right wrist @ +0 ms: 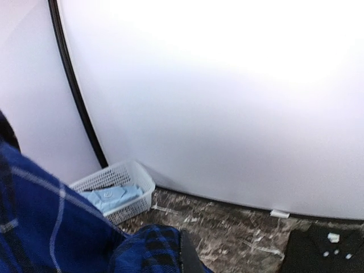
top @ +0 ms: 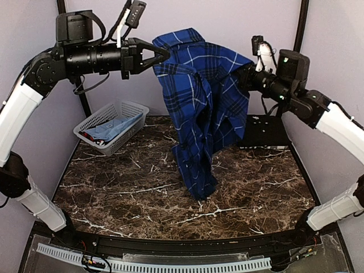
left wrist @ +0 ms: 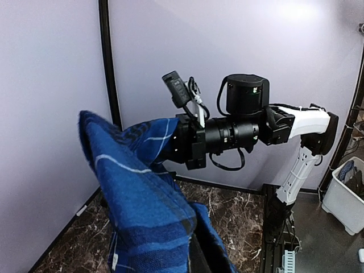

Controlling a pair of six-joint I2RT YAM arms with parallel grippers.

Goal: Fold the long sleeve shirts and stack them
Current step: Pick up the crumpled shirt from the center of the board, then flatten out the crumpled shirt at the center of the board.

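**Figure.** Plaid shirt point(top: 199, 114) held up between the two arms above the desk point(top: 131, 193).

(a) The left pincer point(top: 165, 55) is closed, its tapered tips pinching an upper edge of the shirt near the collar.

(b) The right pincer point(top: 243, 73) is also closed. Its fingers are buried in the cloth, so its hold is inferred from the fabric bunched around it, not seen directly.

(c) The shirt hangs from these two high points as a twisted, folded-over column. Its lower end comes down close to the desk, about mid-surface.

(d) The black shirt point(top: 263, 133) lies flat at the far right of the desk, behind the hanging cloth. The right wrist view shows its small white buttons.

(e) A white lattice basket point(top: 122, 104) stands at the far left with pale blue fabric inside, well apart from both shirts.

**Handling.** The plaid cloth looks light, soft and entirely limp. It has no stiffness of its own and will probably sag, twist and double over wherever it is unsupported, as the bunched middle suggests. It is unlikely to slip from a firm pinch and is not fragile. The collar and button placket are probably the firmest parts. The best holds are likely the two shoulder points or matching hem corners, spread wide so the body hangs as one flat sheet before it is laid down for folding.
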